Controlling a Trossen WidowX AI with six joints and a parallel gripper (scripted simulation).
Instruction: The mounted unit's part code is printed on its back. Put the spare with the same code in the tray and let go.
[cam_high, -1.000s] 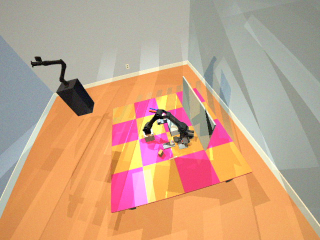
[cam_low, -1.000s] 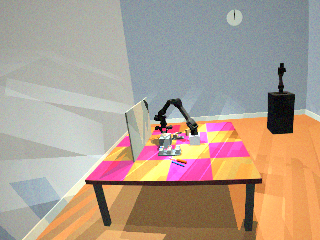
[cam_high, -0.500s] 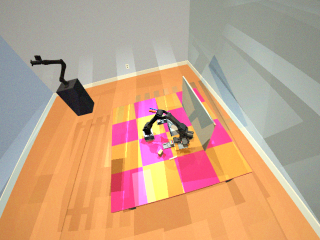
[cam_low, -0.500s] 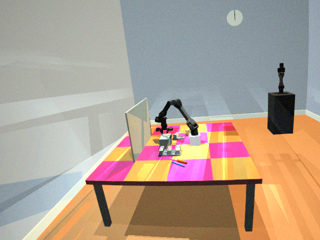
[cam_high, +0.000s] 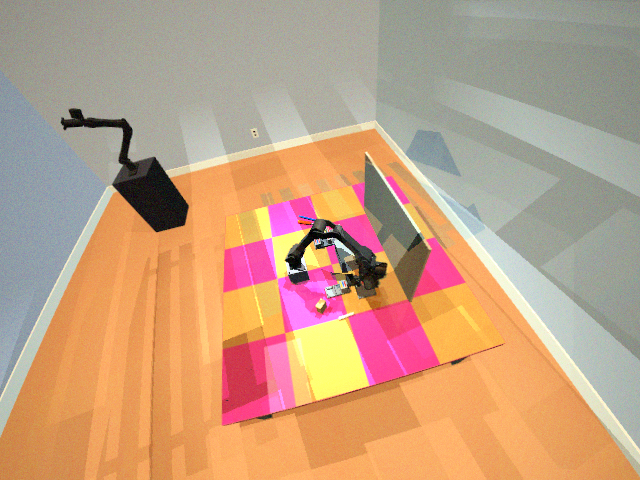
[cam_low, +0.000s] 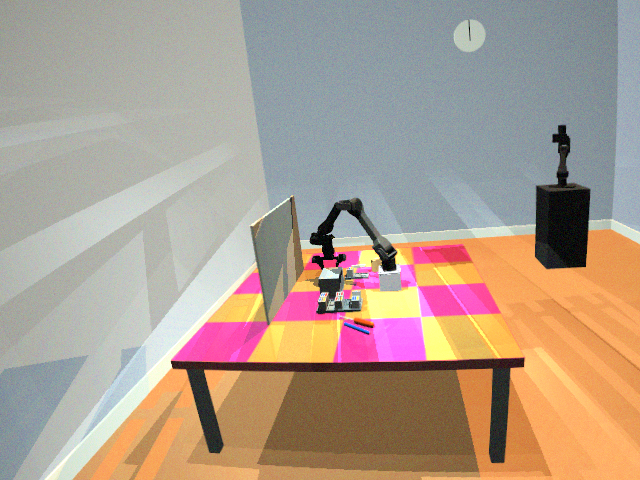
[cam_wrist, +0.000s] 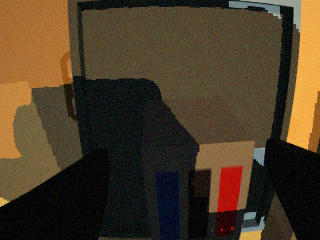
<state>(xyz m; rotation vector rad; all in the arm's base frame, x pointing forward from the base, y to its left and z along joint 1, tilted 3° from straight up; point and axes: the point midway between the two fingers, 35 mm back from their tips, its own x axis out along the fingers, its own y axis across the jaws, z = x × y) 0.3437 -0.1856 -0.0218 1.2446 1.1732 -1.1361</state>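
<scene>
The release step is in hand: the gripper (cam_wrist: 183, 180) hangs over the tray (cam_wrist: 76, 60), fingers apart, gripping nothing, the spare (cam_wrist: 200, 200) lying loose between them. Next, the arm likely needs a straight lift clear without nudging the part.

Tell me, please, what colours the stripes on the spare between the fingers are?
Blue, dark and red stripes on the spare, clearest in the wrist view.

A dark-legged table with a pink, yellow and orange checkered top (cam_low: 454, 302) carries an upright grey panel (cam_low: 272, 260), a white arm base block (cam_low: 390, 279), a grey rack of small parts (cam_low: 338, 302), and orange (cam_low: 363, 321) and blue pens (cam_low: 357, 328).
</scene>
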